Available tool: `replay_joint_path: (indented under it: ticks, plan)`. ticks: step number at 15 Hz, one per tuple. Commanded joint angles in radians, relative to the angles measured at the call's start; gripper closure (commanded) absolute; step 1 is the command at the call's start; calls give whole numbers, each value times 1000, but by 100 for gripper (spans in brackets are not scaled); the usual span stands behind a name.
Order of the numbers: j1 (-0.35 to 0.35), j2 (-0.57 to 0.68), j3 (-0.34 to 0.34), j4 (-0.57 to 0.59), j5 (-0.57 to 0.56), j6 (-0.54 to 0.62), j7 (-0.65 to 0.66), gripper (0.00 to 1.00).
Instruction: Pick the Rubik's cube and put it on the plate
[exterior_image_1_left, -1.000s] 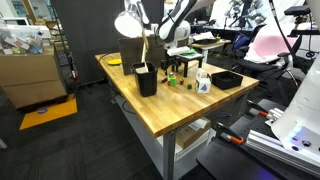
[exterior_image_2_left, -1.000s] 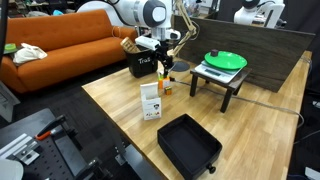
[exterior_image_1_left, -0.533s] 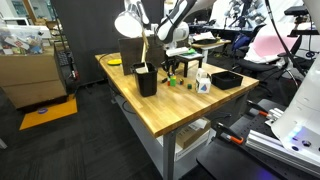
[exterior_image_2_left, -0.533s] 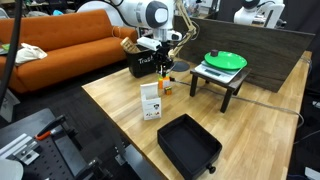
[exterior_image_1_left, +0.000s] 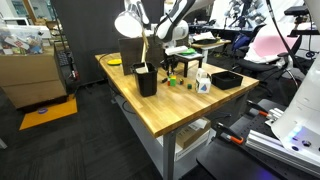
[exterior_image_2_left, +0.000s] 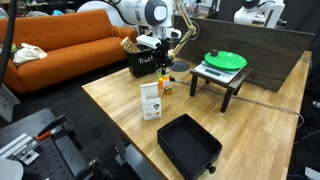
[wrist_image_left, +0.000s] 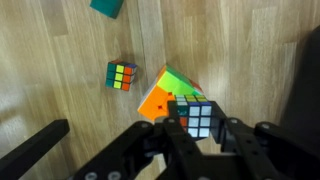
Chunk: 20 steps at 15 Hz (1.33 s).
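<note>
In the wrist view a Rubik's cube (wrist_image_left: 190, 112) with dark edges sits between my two black fingers, just above the wooden table. My gripper (wrist_image_left: 200, 123) is shut on it, one finger on each side. In both exterior views the gripper (exterior_image_2_left: 163, 68) (exterior_image_1_left: 172, 67) hangs low over the table beside a black box (exterior_image_2_left: 143, 64). The round green plate (exterior_image_2_left: 225, 60) lies on a small black stand (exterior_image_2_left: 222, 80), to the right of the gripper in that view.
An orange and green cube (wrist_image_left: 162, 92) sits below the held cube, and a smaller cube (wrist_image_left: 122, 76) lies to its left. A white carton (exterior_image_2_left: 151, 100) stands near the gripper. A black tray (exterior_image_2_left: 188, 143) sits near the table's front edge.
The arm has moved only slightly over the table. The fingers have drawn together onto the cube; nothing else has moved.
</note>
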<state>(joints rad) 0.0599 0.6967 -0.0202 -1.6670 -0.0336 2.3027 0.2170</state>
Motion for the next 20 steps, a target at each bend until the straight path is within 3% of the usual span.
replay_joint_path:
  ticks: [1, 7, 13, 20]
  plan:
    - [21, -95, -17, -94, -22, 58, -1, 92]
    - [29, -276, -44, -250, -68, 166, 40, 92]
    - [18, -438, -116, -401, -115, 239, 204, 92]
    - [-17, -582, -160, -491, -181, 230, 410, 92]
